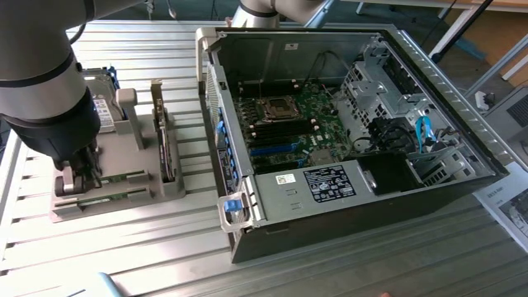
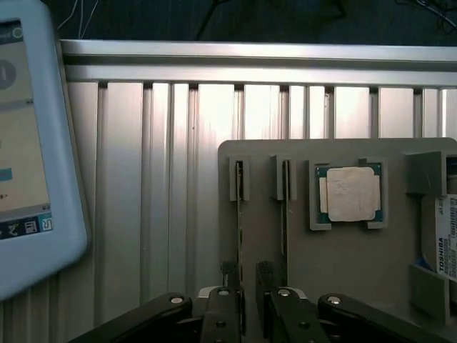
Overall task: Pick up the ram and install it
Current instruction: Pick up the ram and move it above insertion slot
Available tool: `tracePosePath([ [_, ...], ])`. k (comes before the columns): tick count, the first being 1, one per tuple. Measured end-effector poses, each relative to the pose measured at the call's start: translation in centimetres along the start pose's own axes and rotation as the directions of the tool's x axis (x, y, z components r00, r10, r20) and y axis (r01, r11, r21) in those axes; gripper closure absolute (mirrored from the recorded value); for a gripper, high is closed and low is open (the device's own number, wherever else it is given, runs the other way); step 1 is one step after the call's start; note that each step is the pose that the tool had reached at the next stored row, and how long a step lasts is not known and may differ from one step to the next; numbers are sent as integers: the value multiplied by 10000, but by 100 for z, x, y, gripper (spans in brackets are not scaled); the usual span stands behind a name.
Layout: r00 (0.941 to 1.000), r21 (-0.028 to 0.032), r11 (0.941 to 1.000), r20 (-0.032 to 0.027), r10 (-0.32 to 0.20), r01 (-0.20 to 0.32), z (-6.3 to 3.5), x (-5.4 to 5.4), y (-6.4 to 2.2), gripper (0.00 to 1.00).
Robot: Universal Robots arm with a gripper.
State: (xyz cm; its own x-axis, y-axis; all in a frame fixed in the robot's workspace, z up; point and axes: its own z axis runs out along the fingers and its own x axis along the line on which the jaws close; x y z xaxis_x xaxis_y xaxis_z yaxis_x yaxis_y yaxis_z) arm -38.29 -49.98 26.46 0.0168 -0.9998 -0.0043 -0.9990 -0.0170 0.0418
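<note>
Two ram sticks stand on edge in slots of a grey holder tray. My gripper hangs low over the tray, open, its black fingers on either side of one ram with a gap showing. The other ram runs parallel just beside it. In the exterior view the gripper is down at the tray's near end, on the exterior view's left, and a green strip of ram shows beside it. The open computer case with its motherboard lies on the exterior view's right.
A square silver processor and a hard drive with a white label share the tray. A dark board stands on edge at the tray's side. A tablet lies on the slatted metal table.
</note>
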Motion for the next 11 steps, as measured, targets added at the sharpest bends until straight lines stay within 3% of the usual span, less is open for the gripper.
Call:
tracePosePath([
  [5,10000,0,10000,0,0,0,109,74,-3,76],
  [11,10000,1,10000,1,1,-1,168,113,-4,76],
])
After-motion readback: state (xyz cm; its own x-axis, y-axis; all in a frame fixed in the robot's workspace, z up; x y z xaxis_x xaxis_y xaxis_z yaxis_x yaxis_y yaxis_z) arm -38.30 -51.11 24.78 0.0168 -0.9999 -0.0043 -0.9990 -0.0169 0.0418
